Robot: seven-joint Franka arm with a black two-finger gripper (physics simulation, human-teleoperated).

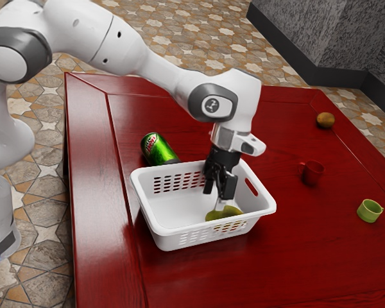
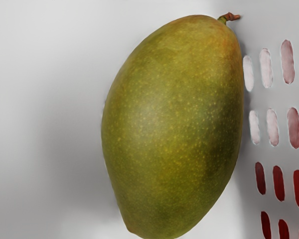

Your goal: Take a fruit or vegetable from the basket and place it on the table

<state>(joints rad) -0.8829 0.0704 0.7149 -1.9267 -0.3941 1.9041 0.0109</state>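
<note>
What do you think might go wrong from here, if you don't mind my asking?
The mango lies close beside the basket's slotted wall, so the gripper might scrape that wall while grasping. The mango looks smooth and rounded, so it could slip during the lift. The soda can lies on its side beside the basket and might roll if the basket gets bumped.

white basket — green fruit inside | soda can lying beside it | red mug, green cup — apart
</note>
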